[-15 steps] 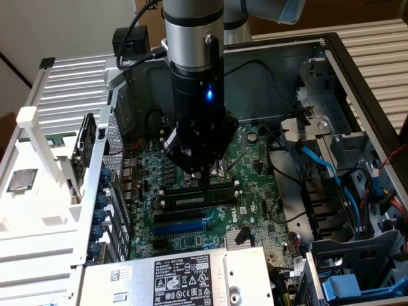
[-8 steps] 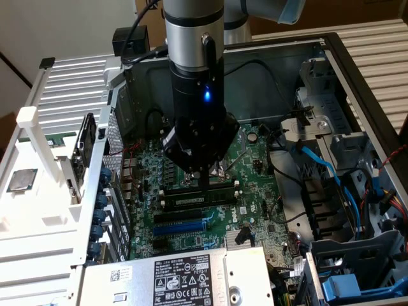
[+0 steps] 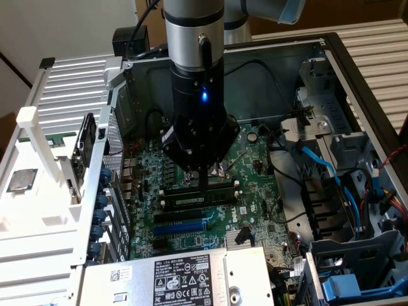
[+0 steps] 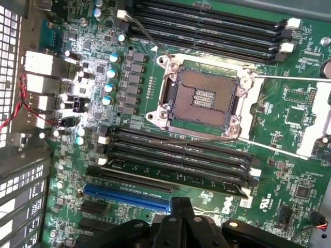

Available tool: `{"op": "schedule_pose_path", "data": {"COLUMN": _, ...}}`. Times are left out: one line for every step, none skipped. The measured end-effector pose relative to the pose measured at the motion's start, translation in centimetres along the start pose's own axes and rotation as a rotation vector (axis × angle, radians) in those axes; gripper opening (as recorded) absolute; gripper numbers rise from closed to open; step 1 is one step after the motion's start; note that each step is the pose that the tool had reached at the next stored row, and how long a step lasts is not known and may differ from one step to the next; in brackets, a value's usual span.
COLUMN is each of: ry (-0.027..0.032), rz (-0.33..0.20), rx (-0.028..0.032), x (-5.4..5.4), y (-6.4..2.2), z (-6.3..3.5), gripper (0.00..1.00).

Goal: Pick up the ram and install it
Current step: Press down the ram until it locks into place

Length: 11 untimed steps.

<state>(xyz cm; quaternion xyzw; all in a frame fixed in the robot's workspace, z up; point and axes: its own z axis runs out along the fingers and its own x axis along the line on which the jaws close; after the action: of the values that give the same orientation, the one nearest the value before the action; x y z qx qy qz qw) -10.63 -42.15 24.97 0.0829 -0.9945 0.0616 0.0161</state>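
Gripper (image 3: 204, 182): hangs directly over the memory slots (image 3: 197, 191) beside the CPU socket, its black body low above the motherboard; in the wrist view its fingers (image 4: 181, 209) stand pressed close together with nothing between them, over the board edge past the blue expansion slot (image 4: 126, 198).
Ram (image 3: 199, 198): long dark stick with a pale label strip, lying lengthwise in one of the black memory slots on the side of the CPU socket toward the blue expansion slot; it stands higher than its neighbours, white end clips at both ends. In the wrist view it reads as the filled slot (image 4: 178, 173) in that bank, nearest the blue slot.
CPU socket (image 4: 199, 98): open and bare, metal frame around a brown contact field, with one bank of memory slots on each side of it.
Second slot bank (image 4: 207, 26): on the far side of the CPU socket from the ram; whether any of these hold sticks is unclear.
Motherboard (image 3: 255, 159): green, lying flat inside the open computer case (image 3: 331, 57), the CPU socket near its middle.
Blue cables (image 3: 328, 172): well apart from the CPU socket, among the drive bays toward the exterior view's right.
Power supply (image 3: 178, 277): grey box with a white label, beyond the blue expansion slot from the CPU socket.
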Motion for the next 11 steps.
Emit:
{"op": "schedule_pose_path", "data": {"ry": 0.0007, "rz": 0.012, "rx": -0.0004, "x": 0.00, "y": 0.00, "z": 0.00, "gripper": 0.10}}
{"op": "schedule_pose_path", "data": {"ry": 0.0015, "rz": 0.026, "rx": -0.0008, "x": 0.00, "y": 0.00, "z": 0.00, "gripper": 0.10}}
{"op": "schedule_pose_path", "data": {"ry": 0.0030, "rz": 0.053, "rx": -0.0017, "x": 0.00, "y": 0.00, "z": 0.00, "gripper": 0.10}}
{"op": "schedule_pose_path", "data": {"ry": 0.0047, "rz": 0.081, "rx": -0.0026, "x": 0.00, "y": 0.00, "z": 0.00, "gripper": 0.10}}
{"op": "schedule_pose_path", "data": {"ry": 0.0053, "rz": 0.093, "rx": -0.0030, "x": 0.00, "y": 0.00, "z": 0.00, "gripper": 0.10}}
{"op": "schedule_pose_path", "data": {"ry": 0.0056, "rz": 0.106, "rx": -0.0032, "x": 0.00, "y": 0.00, "z": 0.00, "gripper": 0.10}}
{"op": "schedule_pose_path", "data": {"ry": 0.0058, "rz": 0.117, "rx": -0.0036, "x": 0.00, "y": 0.00, "z": 0.00, "gripper": 0.10}}
{"op": "schedule_pose_path", "data": {"ry": 0.0060, "rz": 0.130, "rx": -0.0039, "x": 0.00, "y": 0.00, "z": 0.00, "gripper": 0.10}}
{"op": "schedule_pose_path", "data": {"ry": 0.0063, "rz": 0.141, "rx": -0.0043, "x": 0.00, "y": 0.00, "z": 0.00, "gripper": 0.10}}
{"op": "schedule_pose_path", "data": {"ry": 0.0067, "rz": 0.151, "rx": -0.0046, "x": 0.00, "y": 0.00, "z": 0.00, "gripper": 0.10}}
{"op": "schedule_pose_path", "data": {"ry": 0.0071, "rz": 0.154, "rx": -0.0047, "x": 0.00, "y": 0.00, "z": 0.00, "gripper": 0.10}}
